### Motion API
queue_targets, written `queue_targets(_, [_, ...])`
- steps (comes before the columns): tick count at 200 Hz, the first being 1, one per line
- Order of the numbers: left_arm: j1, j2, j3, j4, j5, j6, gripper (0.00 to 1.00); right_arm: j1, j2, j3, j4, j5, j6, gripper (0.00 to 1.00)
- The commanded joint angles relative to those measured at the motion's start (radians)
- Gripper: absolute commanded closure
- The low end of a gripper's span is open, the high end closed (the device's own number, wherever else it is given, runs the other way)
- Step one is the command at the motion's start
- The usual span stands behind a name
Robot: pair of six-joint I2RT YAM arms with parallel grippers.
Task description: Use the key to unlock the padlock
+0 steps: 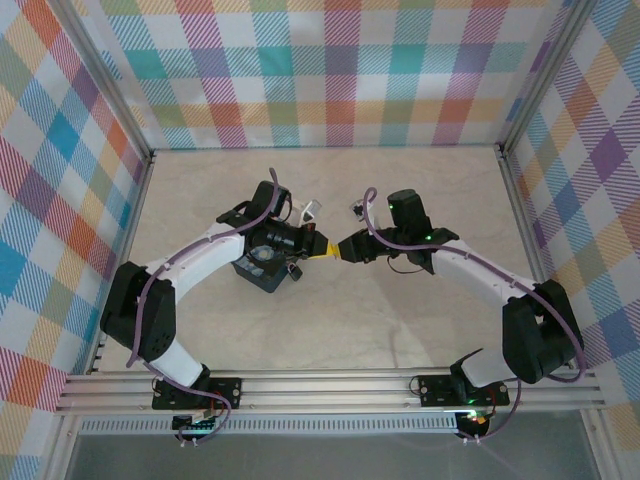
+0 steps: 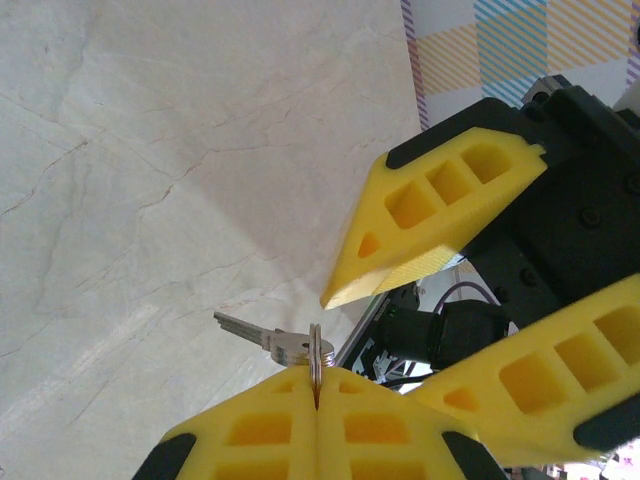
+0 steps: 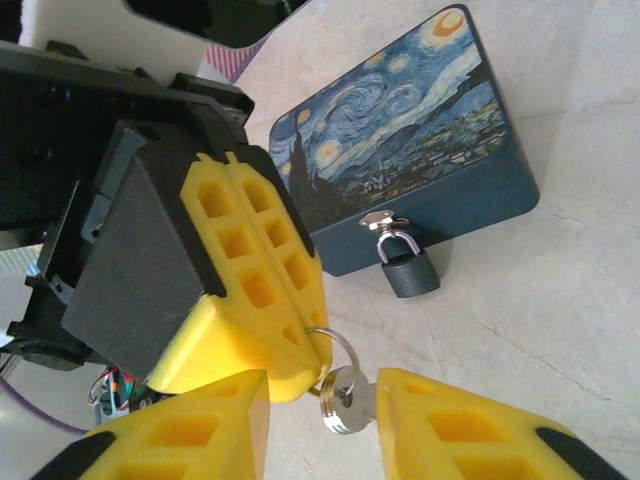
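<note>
The blue starry-night tin [image 3: 410, 150] rests on the table, and the small dark padlock [image 3: 408, 268] hangs by its silver shackle from the tin's front hasp. My left gripper [image 2: 316, 385] is shut on the key ring [image 2: 316, 352], held above the table. The silver keys [image 2: 265, 340] dangle from the ring. My right gripper [image 3: 323, 390] is open, its yellow fingers [image 3: 470, 430] either side of the key heads [image 3: 345, 402] without touching them. From above, the left gripper [image 1: 318, 248] and the right gripper [image 1: 345, 247] meet tip to tip just right of the tin [image 1: 262, 270].
Plaid walls enclose the pale marble-patterned table [image 1: 330, 320] on three sides. A small wrist camera is mounted on the left arm, and another is mounted on the right arm. Open tabletop stretches in front of both grippers.
</note>
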Motion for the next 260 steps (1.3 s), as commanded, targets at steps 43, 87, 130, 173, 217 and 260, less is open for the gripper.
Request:
queue_targets(43, [-0.003, -0.002, 0.04, -0.02, 0.033, 0.009, 1.0, 0.006, 0.009, 0.006, -0.019, -0.03, -0.07, 0.61])
queue_targets(87, [-0.003, 0.003, 0.06, -0.024, 0.042, 0.007, 1.0, 0.004, 0.017, -0.016, 0.007, -0.024, -0.072, 0.68])
queue_targets(130, [-0.006, 0.004, 0.065, -0.024, 0.063, 0.01, 1.0, 0.005, 0.021, -0.015, 0.032, -0.027, -0.059, 0.75])
queue_targets(173, [-0.012, 0.002, 0.06, -0.023, 0.063, 0.011, 1.0, 0.005, 0.036, -0.007, 0.029, -0.041, -0.059, 0.77])
queue_targets(217, [-0.013, -0.004, 0.063, -0.016, 0.085, 0.008, 1.0, 0.005, 0.039, -0.016, 0.024, -0.014, -0.062, 0.79])
queue_targets(260, [-0.023, -0.002, 0.065, -0.016, 0.099, 0.011, 1.0, 0.007, 0.048, -0.009, 0.031, -0.001, -0.055, 0.85])
